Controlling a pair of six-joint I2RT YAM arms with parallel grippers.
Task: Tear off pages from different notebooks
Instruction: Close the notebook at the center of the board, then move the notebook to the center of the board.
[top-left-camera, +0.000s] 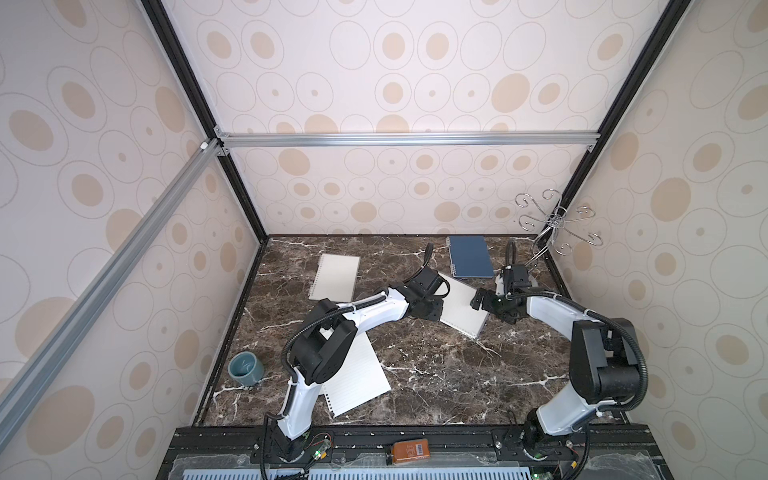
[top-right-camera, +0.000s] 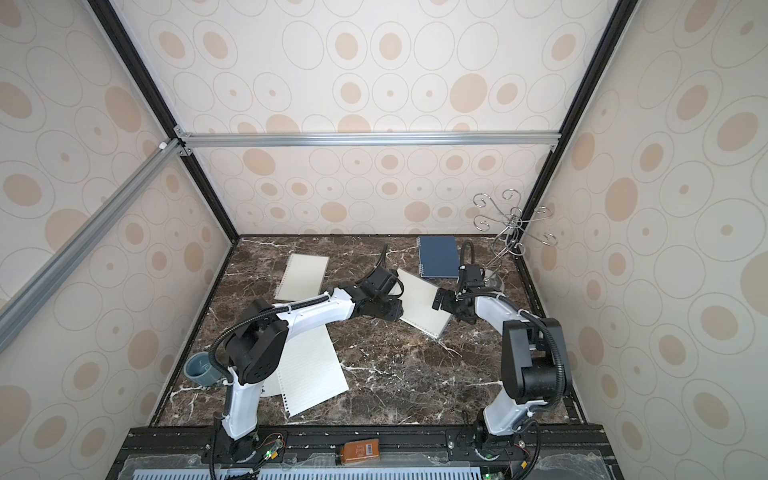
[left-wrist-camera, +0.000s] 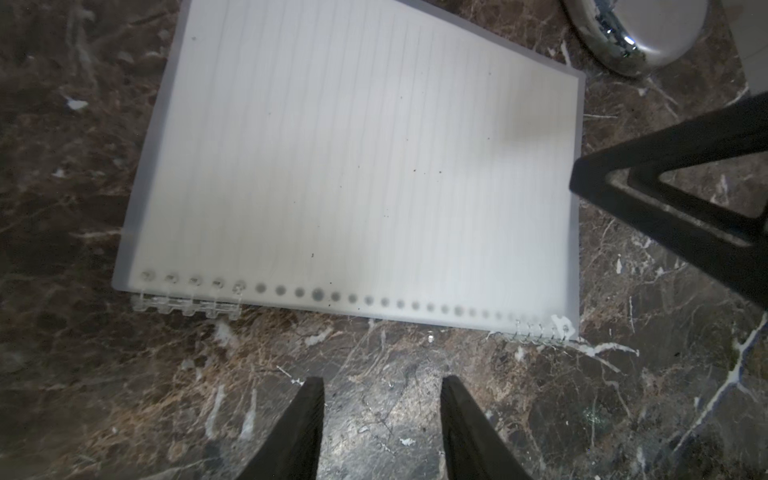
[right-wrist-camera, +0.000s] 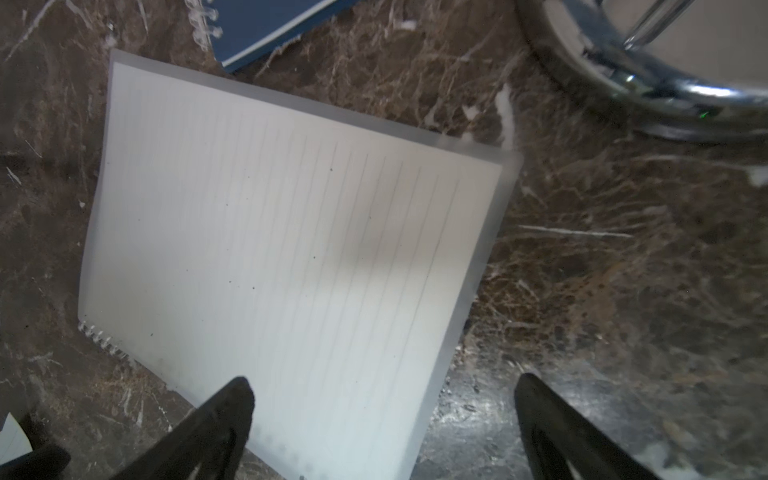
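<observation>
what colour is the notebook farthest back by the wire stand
The notebook is dark blue, shown best in a top view.

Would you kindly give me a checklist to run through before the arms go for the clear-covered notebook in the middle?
1. Left pincer open and empty: ok.
2. Right pincer open and empty: ok.
3. Middle notebook lying flat on the table: ok.
4. Blue notebook apart from the middle one: ok.
5. Torn page well away from the middle notebook: ok.
6. Grip on paper for tearing: not ok, none yet.
</observation>
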